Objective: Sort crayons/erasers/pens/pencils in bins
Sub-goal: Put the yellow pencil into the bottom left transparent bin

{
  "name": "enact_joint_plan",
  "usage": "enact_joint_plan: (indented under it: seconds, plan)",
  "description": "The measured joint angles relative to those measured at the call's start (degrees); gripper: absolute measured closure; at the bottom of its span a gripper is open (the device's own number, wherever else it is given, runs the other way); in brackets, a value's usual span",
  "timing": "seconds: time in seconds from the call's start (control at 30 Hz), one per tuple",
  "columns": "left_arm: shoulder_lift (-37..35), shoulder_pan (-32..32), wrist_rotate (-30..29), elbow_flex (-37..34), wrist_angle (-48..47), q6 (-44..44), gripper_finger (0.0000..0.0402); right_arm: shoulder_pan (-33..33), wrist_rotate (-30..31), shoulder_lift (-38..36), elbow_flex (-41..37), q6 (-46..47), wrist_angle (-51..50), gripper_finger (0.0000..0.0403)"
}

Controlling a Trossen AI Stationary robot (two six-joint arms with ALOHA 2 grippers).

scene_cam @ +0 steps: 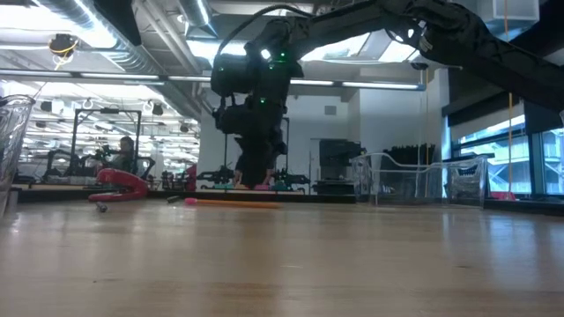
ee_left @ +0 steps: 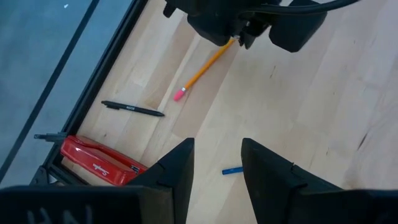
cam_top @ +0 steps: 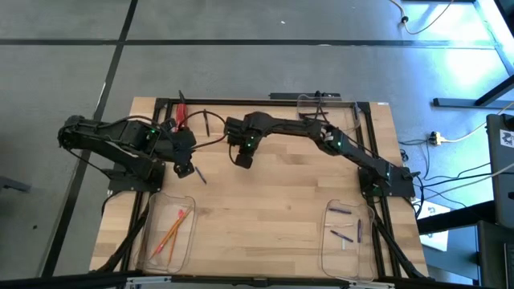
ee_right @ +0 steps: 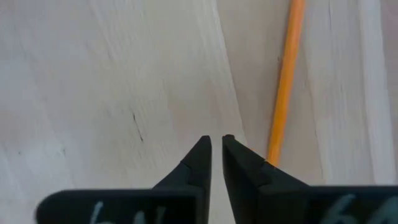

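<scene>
**Right gripper down beside a loose pencil, nothing held**

The pencil lies flat on the table at mid-table, towards the back, its pink eraser end pointing towards the left arm. It looks light, stiff and thin, likely to roll or skid if nudged sideways; the best hold is probably across the shaft near its middle, with a finger on each side.

The right gripper points down at the wood with its fingers a narrow slit apart. The pencil sits just outside one finger, not between them, so nothing is gripped.

The left gripper waits near the table's left edge, open with nothing between its fingers, above a small blue piece.
</scene>
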Motion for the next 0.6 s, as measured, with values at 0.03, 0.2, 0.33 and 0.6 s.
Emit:
enact_joint_plan:
  seconds: [0.03, 0.2, 0.33, 0.6]
  plan:
    - [0.0, 0.0, 0.0, 0.0, -0.01, 0.0, 0.0276, 0.13, 0.09, 0.0, 0.0, -0.09, 0.05, 0.0359]
    - [0.0, 0.0, 0.0, 0.0, -0.01, 0.0, 0.0276, 0.15, 0.44, 0.0, 0.0, -0.09, 0.17, 0.0318]
    - [0.0, 0.0, 0.01, 0.0, -0.01, 0.01, 0.0276, 0.15, 0.78, 0.0, -0.2, 0.11, 1.3, 0.0272]
    - [0.0, 0.0, 0.02, 0.0, -0.01, 0.0, 0.0276, -0.52, 4.56, 0.44, -0.5, 4.67, 6.48, 0.0234]
